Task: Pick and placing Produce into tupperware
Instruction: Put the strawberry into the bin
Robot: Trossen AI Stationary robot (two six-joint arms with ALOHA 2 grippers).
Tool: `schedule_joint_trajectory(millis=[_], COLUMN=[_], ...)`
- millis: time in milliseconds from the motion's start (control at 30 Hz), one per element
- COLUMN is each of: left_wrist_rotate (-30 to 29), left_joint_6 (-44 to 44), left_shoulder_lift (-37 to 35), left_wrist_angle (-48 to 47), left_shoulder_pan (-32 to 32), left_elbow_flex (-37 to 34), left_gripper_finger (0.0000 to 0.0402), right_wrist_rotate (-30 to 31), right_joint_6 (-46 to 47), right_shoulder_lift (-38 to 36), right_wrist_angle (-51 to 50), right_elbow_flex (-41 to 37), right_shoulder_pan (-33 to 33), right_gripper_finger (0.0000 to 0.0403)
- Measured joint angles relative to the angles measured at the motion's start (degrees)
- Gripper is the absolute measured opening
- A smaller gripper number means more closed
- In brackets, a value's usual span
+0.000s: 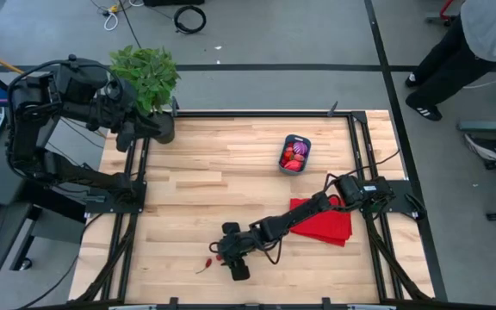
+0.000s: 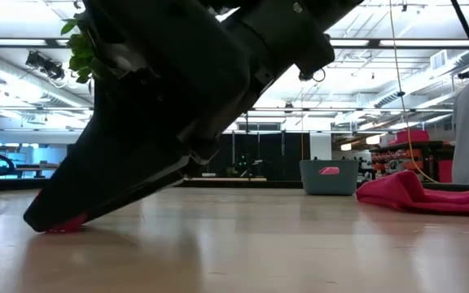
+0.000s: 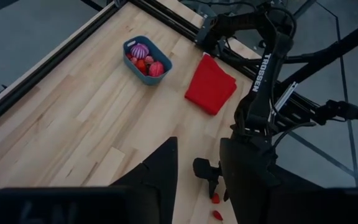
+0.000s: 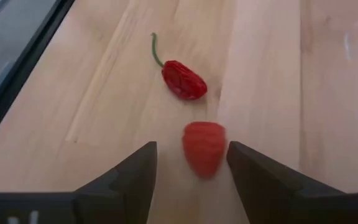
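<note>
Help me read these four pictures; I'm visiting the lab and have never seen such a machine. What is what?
Two robot arms work at a wooden table. One picture looks down from above, one looks level from the tabletop, and two from the arms' wrists. The right gripper is lowered, fingers open around a red toy berry, nothing gripped yet. A red toy pepper lies beside it. The blue tub already holds produce; a red cloth lies nearby. The left gripper waits open, raised near the potted plant.

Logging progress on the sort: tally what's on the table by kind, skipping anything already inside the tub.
Loose produce: 2 (ribbed red berry, stemmed red pepper)
Blue tub: 1
Red cloth: 1
Potted plant: 1
Total: 5
</note>
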Motion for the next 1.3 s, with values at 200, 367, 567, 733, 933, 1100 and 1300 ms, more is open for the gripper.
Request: schedule_joint_trajectory(millis=[200,367,567,733,933,1100,1300], left_wrist_rotate=[0.02,0.02,0.02,0.02,0.02,0.02,0.02], left_joint_6=[0.01,0.01,-0.01,-0.01,-0.03,-0.10,-0.08], left_shoulder_lift=[0.00,0.04,0.04,0.04,0.09,0.09,0.09], left_wrist_angle=[0.00,0.00,0.00,0.02,0.04,0.04,0.11], left_shoulder_pan=[0.00,0.00,0.00,0.00,0.00,0.00,-0.02], left_elbow_flex=[0.00,0.00,0.00,0.00,0.00,0.00,0.00], left_gripper_finger=[0.0126,0.0133,0.0133,0.0125,0.0126,0.0134,0.0132], right_wrist_rotate=[0.37,0.59,0.88,0.70,0.33,0.00,0.17], right_joint_6=[0.03,0.02,0.04,0.34,0.90,5.41,9.77], right_shoulder_lift=[0.04,0.04,0.07,0.09,0.09,-0.09,-3.21], right_wrist_angle=[-0.10,-0.39,-0.45,-0.45,-0.45,-0.52,-6.17], right_elbow_flex=[0.00,0.00,0.00,0.00,-0.02,-0.07,-0.20], right_shoulder_pan=[-0.23,-0.27,-0.34,-0.38,-0.37,-0.70,-1.98], right_gripper_finger=[0.0210,0.0197,0.0152,0.0118,0.0094,0.0092,0.0094])
